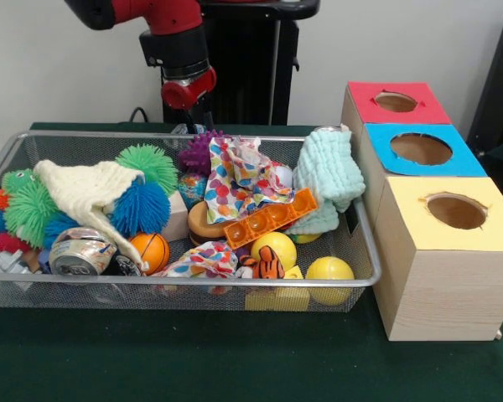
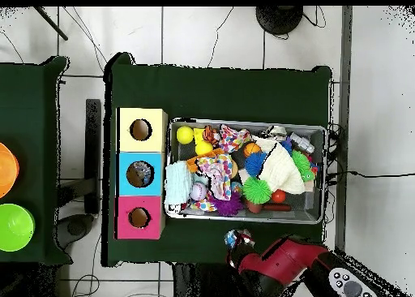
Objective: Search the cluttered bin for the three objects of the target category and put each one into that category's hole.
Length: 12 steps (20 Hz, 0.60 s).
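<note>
The wire mesh bin [image 1: 365,280] is full of toys and cloths; it also shows in the overhead view [image 2: 321,130]. A pale wrinkly see-through thing [image 1: 2,260], which looks like a bottle, lies in its near left corner and shows in the overhead view [image 2: 301,142]. The blue-topped box's hole [image 1: 421,148] is right of the bin; in the overhead view the hole [image 2: 139,174] shows greyish shapes inside. My gripper [image 1: 203,115] hangs just behind the bin's far rim, outside the bin [image 2: 237,238]. A small pale thing [image 1: 184,128] shows right under it; I cannot tell if it is held.
A red-topped box [image 1: 396,101] and a yellow-topped box [image 1: 455,210] flank the blue one. In the bin: a silver can [image 1: 78,251], spiky balls [image 1: 142,205], a cream knit cloth [image 1: 88,191], a mint cloth [image 1: 325,172], a dotted cloth [image 1: 239,180], yellow balls [image 1: 329,270].
</note>
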Each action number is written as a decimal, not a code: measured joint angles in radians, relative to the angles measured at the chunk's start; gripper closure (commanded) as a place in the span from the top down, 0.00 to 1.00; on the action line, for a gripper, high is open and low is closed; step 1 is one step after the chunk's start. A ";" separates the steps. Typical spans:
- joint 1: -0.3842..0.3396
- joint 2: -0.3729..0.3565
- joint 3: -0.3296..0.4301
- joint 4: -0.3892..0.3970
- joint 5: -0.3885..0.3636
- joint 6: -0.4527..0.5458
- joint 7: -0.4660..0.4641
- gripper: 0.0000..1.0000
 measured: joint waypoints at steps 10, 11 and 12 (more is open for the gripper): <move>0.067 0.009 -0.108 -0.030 -0.003 -0.117 0.000 1.00; 0.069 0.010 -0.113 -0.031 -0.003 -0.124 0.000 1.00; 0.071 0.012 -0.119 -0.033 -0.003 -0.132 0.000 1.00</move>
